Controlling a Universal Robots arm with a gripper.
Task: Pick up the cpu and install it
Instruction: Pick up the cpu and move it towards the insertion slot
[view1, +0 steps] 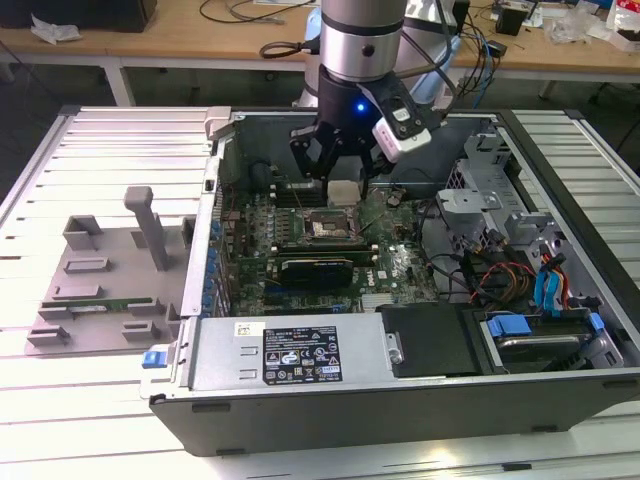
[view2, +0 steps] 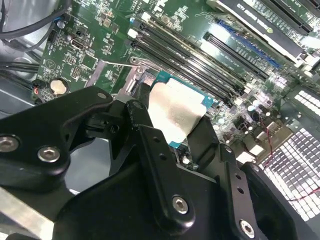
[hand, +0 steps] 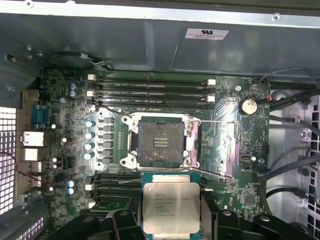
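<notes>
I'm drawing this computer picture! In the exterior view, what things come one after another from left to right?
Grey plastic tray with an upright post → black gripper holding the small square silver cpu → silver metal drive cage → bright blue flat cables.

Wooden desk (view1: 180, 35) (cluttered), white slatted table (view1: 100, 150)

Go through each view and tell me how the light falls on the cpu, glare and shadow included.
Exterior view: the cpu, held in the gripper, reads as a pale patch; a blue light glows on the arm. Second wrist view: glare whitens the cpu's metal top. First wrist view: the cpu is evenly lit and grey, the socket dark.
</notes>
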